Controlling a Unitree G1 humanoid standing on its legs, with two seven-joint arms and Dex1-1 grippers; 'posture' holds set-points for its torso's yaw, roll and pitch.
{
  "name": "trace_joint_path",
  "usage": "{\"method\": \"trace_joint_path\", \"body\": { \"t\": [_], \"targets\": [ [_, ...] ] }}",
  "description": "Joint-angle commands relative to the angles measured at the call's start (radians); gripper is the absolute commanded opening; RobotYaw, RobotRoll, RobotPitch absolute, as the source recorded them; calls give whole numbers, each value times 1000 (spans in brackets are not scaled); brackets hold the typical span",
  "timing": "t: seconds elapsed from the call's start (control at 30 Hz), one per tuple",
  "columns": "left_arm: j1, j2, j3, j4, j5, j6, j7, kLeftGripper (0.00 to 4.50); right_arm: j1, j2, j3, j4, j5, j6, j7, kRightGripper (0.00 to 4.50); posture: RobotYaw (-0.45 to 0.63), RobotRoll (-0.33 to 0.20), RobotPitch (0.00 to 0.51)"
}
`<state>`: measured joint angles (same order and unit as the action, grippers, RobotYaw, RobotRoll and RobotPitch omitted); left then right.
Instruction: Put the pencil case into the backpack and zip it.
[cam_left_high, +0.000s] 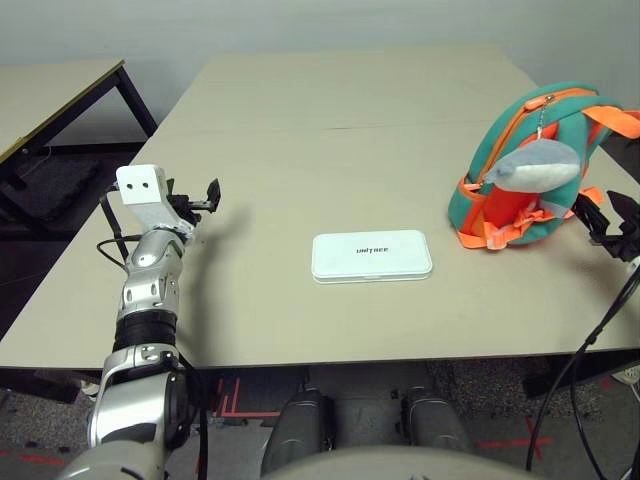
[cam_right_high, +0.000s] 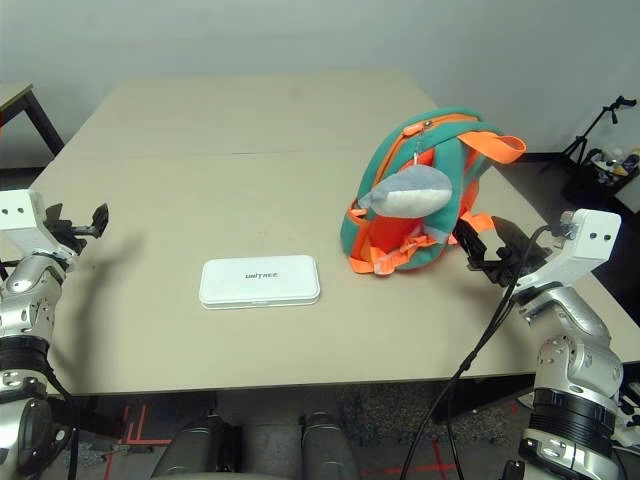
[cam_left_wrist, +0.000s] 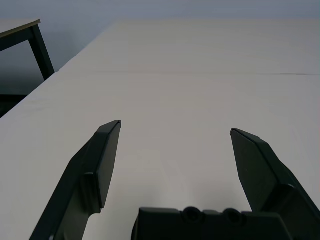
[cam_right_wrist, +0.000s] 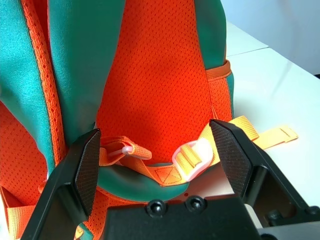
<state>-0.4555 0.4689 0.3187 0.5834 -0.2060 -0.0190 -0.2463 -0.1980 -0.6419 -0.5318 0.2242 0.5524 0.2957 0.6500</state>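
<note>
Black two-fingered left gripper (cam_left_high: 203, 200) at left, jaws apart, empty; flat white rectangular pencil case (cam_left_high: 372, 257) lay centre; rounded teal-and-orange fabric backpack (cam_left_high: 527, 170) stood upper right, black two-fingered right gripper (cam_right_high: 496, 248) near it, jaws apart.

- The grey plush charm (cam_right_high: 408, 192) hides part of the backpack (cam_right_high: 385, 232) behind it; the backpack's inside is out of sight.
- In the right wrist view, the backpack's top is cut off by the picture's edge.
- The right arm (cam_right_high: 575, 360) is cut off at the left eye view's right edge.
- The left arm (cam_left_high: 150, 300) is cut off at the right eye view's left edge.
- Items on the dark stand (cam_right_high: 600, 185) at far right are too small to tell.
</note>
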Motion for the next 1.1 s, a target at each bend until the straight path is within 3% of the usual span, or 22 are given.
{"method": "trace_joint_path", "body": {
  "t": [0.03, 0.27, 0.37, 0.47, 0.6, 0.73, 0.8, 0.93, 1.1],
  "targets": [
    [0, -7, 1, -10, -4, 14, 4, 4500, 8, -8, 14, -7, -2, 19, 11, 4465, -32, 0, 28],
    [-14, -9, -27, -56, -1, 50, -28, 4500, 10, -31, 2, -33, 2, 31, 13, 4465, -53, 0, 39],
    [-21, 9, -12, -151, -59, 158, -71, 4500, 11, -48, -8, -60, 20, 68, 11, 4465, -41, 0, 40],
    [-10, 81, -10, -315, -161, 389, -173, 4500, 30, -82, -38, -114, 84, 197, 1, 4465, -7, 0, 40],
    [27, 191, 73, -542, -435, 837, -251, 4500, 105, -174, -97, -230, 221, 502, -12, 4465, 16, 0, 49],
    [31, 266, 223, -621, -693, 1241, -239, 4500, 174, -321, -164, -306, 387, 884, -1, 4465, 15, 0, 59],
    [26, 297, 258, -608, -764, 1366, -253, 4500, 171, -367, -179, -320, 461, 1054, -9, 4132, 14, 0, 70],
    [0, 302, 287, -553, -819, 1526, -241, 4500, 122, -398, -143, -344, 550, 1286, -11, 2981, 19, 0, 84],
    [29, 256, 247, -548, -835, 1628, -247, 4500, 47, -387, 35, -367, 674, 1319, -52, 1314, 41, 0, 86]
  ]
}}
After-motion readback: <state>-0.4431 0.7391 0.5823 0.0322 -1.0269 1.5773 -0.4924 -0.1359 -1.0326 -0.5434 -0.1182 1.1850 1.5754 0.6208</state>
